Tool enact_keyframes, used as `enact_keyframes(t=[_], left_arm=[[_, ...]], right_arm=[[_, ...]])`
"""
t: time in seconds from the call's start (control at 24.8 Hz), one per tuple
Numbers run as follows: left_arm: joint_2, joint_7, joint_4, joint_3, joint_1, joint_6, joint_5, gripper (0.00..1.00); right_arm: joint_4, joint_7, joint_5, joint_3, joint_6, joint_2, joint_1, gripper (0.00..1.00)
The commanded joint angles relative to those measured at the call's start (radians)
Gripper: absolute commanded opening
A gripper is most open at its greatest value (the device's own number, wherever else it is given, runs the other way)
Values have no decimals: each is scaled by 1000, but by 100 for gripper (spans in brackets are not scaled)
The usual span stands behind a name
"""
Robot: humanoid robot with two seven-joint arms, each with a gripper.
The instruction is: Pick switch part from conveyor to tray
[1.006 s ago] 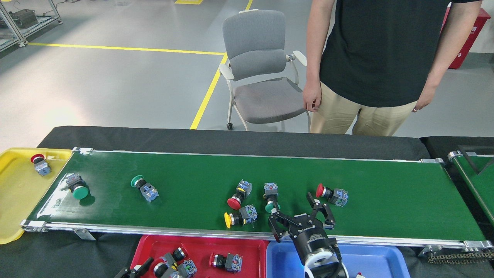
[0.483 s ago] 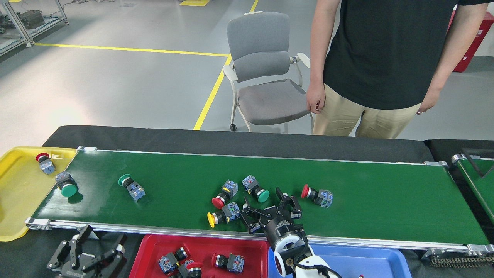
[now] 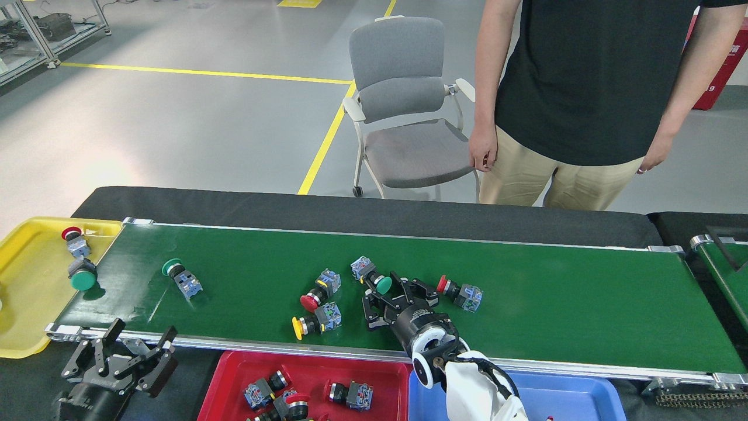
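**Right gripper closing over the belt on a green-capped switch**

The conveyor [image 3: 555,304] is seen running across the view, its dark-green belt framed by silver rails. The right gripper [image 3: 396,299] is held low over the belt with its black fingers closing. A green-capped switch part [image 3: 371,276] is lying between its fingertips; whether it is touched cannot be told. A red-capped switch part [image 3: 459,292] is found just to the right of the gripper, and another red-capped one [image 3: 319,290] with a yellow-capped switch part [image 3: 316,321] is placed to its left. Farther left on the belt, a second green-capped part [image 3: 182,278] is lying alone.

At the left end, a yellow tray [image 3: 23,304] is set against the belt; a red-capped part [image 3: 74,240] is held in it, and a green-capped part [image 3: 82,275] is seen at the belt's edge. The left gripper [image 3: 125,356] is held below the near rail, fingers apart and empty. A red tray [image 3: 228,386] with several switch parts and a blue tray [image 3: 578,397] are placed along the near side.

A person [image 3: 584,88] is standing beyond the conveyor, beside a grey chair [image 3: 403,99].
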Motion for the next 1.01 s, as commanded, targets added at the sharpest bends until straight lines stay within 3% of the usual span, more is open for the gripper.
enact_keyframes(t=[0.0, 0.12, 0.2, 0.4, 0.56, 0.6, 0.64, 0.68, 0.72, 0.8, 0.85, 0.97], left_arm=[[18, -24, 49, -10, -50, 5, -5, 100], [40, -24, 139, -12, -118, 34, -19, 100], [51, -24, 181, -13, -144, 74, -31, 100], [86, -18, 306, -58, -229, 168, -48, 100], [100, -12, 420, -141, -318, 283, -48, 100], [101, -10, 458, -158, -346, 323, -48, 99], [101, -10, 495, -174, -375, 362, -48, 97], [101, -9, 526, -193, -398, 395, -48, 93], [101, -4, 547, -210, -415, 416, -46, 84], [104, 50, 573, -236, -430, 419, -43, 44], [104, 67, 575, -236, -430, 416, -43, 31], [107, 84, 575, -239, -424, 364, -43, 13]], right_arm=[[-13, 1, -12, -4, -31, 1, -30, 12], [-36, 1, -12, -4, -67, -5, -28, 12], [-115, 1, -12, -4, -120, -14, -7, 16], [-424, 42, -37, -12, -416, -169, 179, 21], [-545, 59, -58, -33, -623, -237, 308, 29], [-553, 67, -58, -36, -650, -240, 324, 46], [-548, 95, -58, -36, -643, -233, 329, 86], [-546, 128, -60, -39, -620, -227, 334, 99], [-546, 151, -60, -44, -606, -223, 340, 99], [-546, 157, -63, -75, -601, -217, 343, 99], [-548, 158, -67, -87, -600, -214, 343, 99], [-553, 162, -81, -121, -589, -194, 337, 99]])
